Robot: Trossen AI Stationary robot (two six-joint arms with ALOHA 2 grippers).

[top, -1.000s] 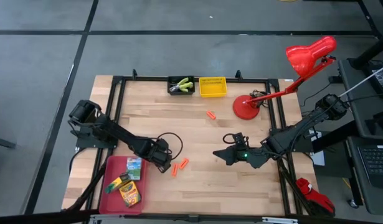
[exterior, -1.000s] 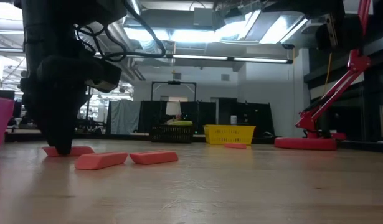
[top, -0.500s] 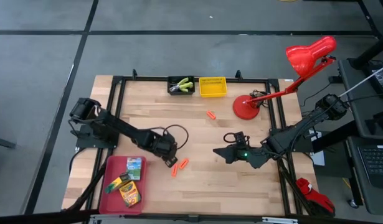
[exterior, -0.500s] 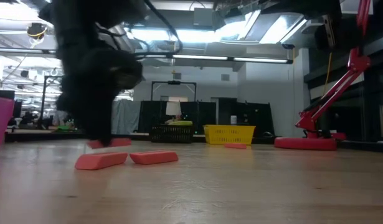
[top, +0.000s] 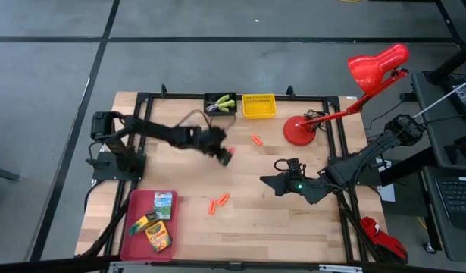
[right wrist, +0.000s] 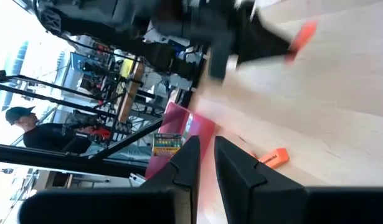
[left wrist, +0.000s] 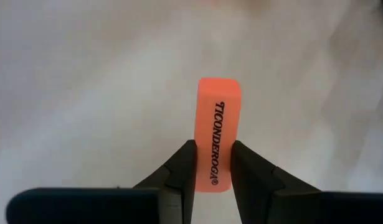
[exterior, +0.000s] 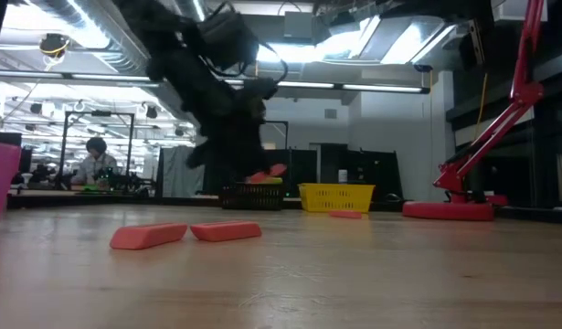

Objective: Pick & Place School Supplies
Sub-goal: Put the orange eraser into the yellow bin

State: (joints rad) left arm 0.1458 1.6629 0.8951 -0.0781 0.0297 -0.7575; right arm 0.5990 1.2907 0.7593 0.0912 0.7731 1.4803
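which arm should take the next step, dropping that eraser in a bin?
Left. Its left gripper already pinches the orange eraser, raised above the table near the black bin and yellow bin. The right gripper is raised, holding nothing.

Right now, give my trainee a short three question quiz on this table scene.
1. True or false: the left gripper is shut on an orange eraser.
2. How many orange erasers lie loose on the table?
3. The crayon boxes lie in: A) black bin B) yellow bin C) red tray.

Key: 1 true; 2 three: a pair and a single; 3 C.
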